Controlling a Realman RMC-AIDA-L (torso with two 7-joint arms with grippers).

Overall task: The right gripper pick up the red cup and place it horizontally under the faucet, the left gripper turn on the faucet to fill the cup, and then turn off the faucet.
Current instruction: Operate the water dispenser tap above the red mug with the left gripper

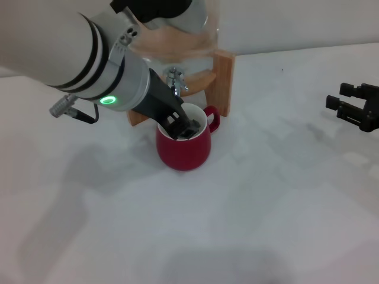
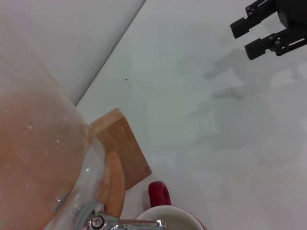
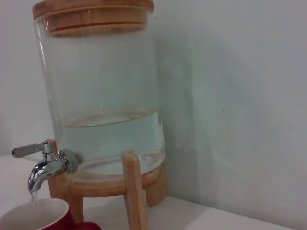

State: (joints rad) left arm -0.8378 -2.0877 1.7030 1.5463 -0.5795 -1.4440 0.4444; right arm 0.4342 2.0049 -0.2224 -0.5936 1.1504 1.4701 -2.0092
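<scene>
Upright on the white table [image 1: 278,195], mouth up, the rounded dark-red red cup [image 1: 184,147] sits under the chrome faucet [image 1: 175,80], loop handle toward two o'clock, while the left gripper [image 1: 180,125] hangs over its rim, finger spread unclear, and the right gripper [image 1: 350,107] waits open at three o'clock.
</scene>
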